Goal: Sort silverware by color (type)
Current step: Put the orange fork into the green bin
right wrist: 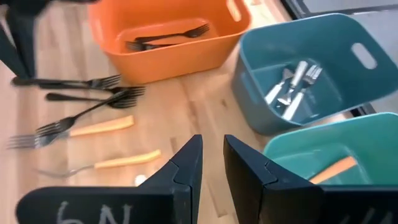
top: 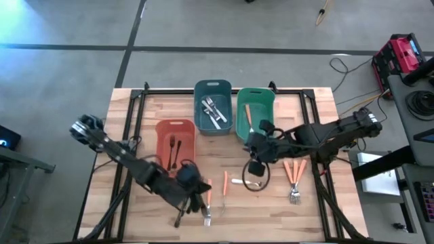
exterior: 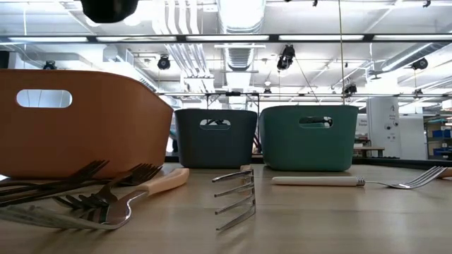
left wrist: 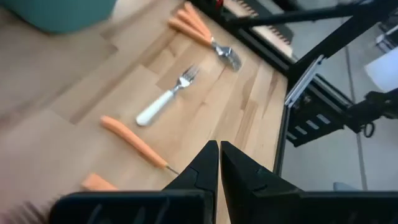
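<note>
A pale wooden tabletop stands on grey floor; from above, the left gripper, fingers closed on nothing, hangs near the front edge over loose silverware, while the right gripper hovers mid-table, slightly parted and empty. At table height, thin stiff forks lie flat: light, slippery, best pinched across the handle. The left wrist shows a white-handled fork. The right wrist shows dark forks beside the salmon bin.
</note>
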Robot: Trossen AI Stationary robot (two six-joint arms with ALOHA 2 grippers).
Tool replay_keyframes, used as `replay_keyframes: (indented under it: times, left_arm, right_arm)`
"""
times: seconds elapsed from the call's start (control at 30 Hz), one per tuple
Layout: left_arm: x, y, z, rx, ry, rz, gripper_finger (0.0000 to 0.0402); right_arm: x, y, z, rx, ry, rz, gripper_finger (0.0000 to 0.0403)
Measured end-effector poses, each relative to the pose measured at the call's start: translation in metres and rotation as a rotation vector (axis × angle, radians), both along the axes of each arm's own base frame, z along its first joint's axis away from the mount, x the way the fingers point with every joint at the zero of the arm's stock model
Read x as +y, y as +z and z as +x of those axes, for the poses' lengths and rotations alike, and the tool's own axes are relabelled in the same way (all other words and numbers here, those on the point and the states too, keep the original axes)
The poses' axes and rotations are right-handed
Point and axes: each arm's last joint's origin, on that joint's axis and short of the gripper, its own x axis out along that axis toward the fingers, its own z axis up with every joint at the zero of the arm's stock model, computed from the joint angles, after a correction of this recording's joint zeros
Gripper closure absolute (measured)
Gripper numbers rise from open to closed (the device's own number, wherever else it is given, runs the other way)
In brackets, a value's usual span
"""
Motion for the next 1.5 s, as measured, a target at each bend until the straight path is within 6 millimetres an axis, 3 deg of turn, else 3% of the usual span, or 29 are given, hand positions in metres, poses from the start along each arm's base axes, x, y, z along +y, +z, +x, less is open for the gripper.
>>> replay_keyframes:
  times: [0.23, 0.5, 0.83, 1.07, 1.27, 1.5]
  left_arm:
    - [-0.032, -0.033, 0.043, 0.12, 0.012, 0.056, 0.0401]
    - [-0.052, -0.064, 0.075, 0.327, 0.135, 0.079, 0.0401]
    - [-0.074, -0.084, 0.112, 0.529, 0.189, 0.209, 0.0401]
    - [-0.079, -0.093, 0.134, 0.602, 0.198, 0.293, 0.0401]
    - [-0.071, -0.104, 0.148, 0.652, 0.217, 0.331, 0.04]
    - [-0.058, -0.111, 0.152, 0.696, 0.255, 0.344, 0.0351]
  right_arm:
    - [0.034, 0.0, -0.012, -0.005, 0.083, 0.038, 0.0346]
    - [0.069, -0.001, -0.031, 0.005, 0.193, 0.044, 0.0346]
    - [0.09, -0.001, -0.045, -0.004, 0.248, 0.04, 0.0346]
    - [0.1, -0.002, -0.053, 0.004, 0.289, 0.041, 0.0346]
    - [0.103, -0.003, -0.055, 0.006, 0.3, 0.04, 0.0346]
    - [0.102, -0.003, -0.055, 0.006, 0.306, 0.03, 0.0346]
